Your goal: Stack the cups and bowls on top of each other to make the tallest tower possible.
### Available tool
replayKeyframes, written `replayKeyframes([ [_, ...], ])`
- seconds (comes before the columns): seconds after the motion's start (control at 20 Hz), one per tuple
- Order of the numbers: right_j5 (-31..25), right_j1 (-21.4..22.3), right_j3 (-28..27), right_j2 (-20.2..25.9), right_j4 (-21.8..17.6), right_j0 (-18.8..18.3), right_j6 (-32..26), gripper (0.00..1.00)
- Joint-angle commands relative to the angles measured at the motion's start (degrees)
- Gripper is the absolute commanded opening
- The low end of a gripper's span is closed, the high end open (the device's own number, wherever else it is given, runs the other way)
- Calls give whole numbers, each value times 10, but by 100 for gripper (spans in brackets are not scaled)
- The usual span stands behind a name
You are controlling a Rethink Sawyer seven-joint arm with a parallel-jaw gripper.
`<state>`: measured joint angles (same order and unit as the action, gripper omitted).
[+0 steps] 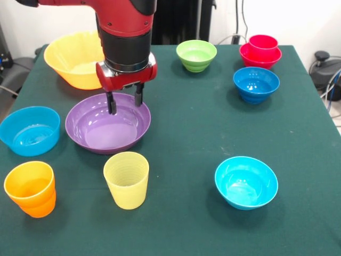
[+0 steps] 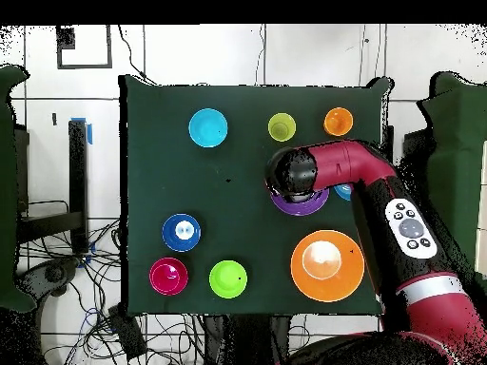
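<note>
Two fingers of my pincer point(image 1: 126, 102) hang spread and empty over the far rim of the purple bowl point(image 1: 107, 124). As I judge it, the step is taking that rim: one finger inside, one outside, close squarely, lift level. Left to right around it: cyan-blue bowl point(image 1: 30, 130) and orange cup point(image 1: 31, 188) at the left edge, big yellow bowl point(image 1: 74, 58) just behind, ribbed yellow cup point(image 1: 127, 179) close in front. Further right sit the green bowl point(image 1: 196, 55), cyan bowl point(image 1: 246, 182), dark blue bowl point(image 1: 256, 84), and the tower point(image 1: 261, 50), red cup in red bowl, far right corner. The dark blue bowl crowds that corner.
</note>
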<state>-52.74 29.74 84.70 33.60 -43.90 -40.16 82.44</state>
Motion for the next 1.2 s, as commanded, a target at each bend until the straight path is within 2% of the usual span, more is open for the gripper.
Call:
replayKeyframes([
  [0.05,44,-31,47,-30,-28,3,-23,100],
  [0.3,34,-3,76,-23,-5,5,-22,100],
  [0.7,48,-9,87,-24,-10,21,3,100],
  [0.9,65,-28,83,-28,-18,27,16,100],
  [1.2,91,-78,47,-37,-35,28,13,100],
])
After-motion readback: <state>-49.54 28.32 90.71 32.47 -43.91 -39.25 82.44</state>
